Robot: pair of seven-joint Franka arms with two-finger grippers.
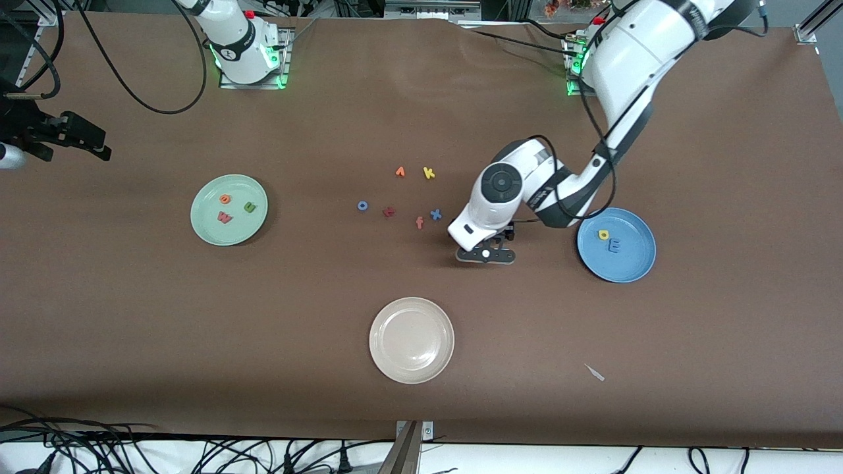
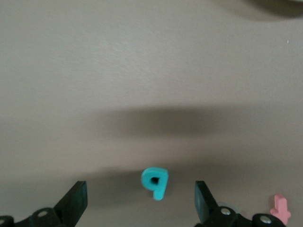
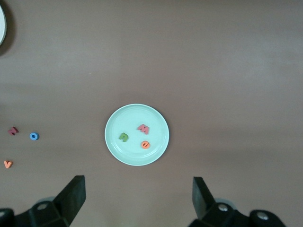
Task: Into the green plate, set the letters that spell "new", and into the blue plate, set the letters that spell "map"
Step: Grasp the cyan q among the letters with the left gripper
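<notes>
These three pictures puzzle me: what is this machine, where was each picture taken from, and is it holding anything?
Two robot arms stand at a brown table. The big picture looks down from a high camera facing them; the other two come from cameras on the arms' wrists. The left gripper hangs open low over the table, a tiny teal p lying between its fingers, not gripped. The right gripper waits open, high above the green plate, which holds an orange e, an olive n and a red w. The blue plate holds a yellow a and a blue m. Spare letters and a cream plate lie between. Nothing is held.
</notes>
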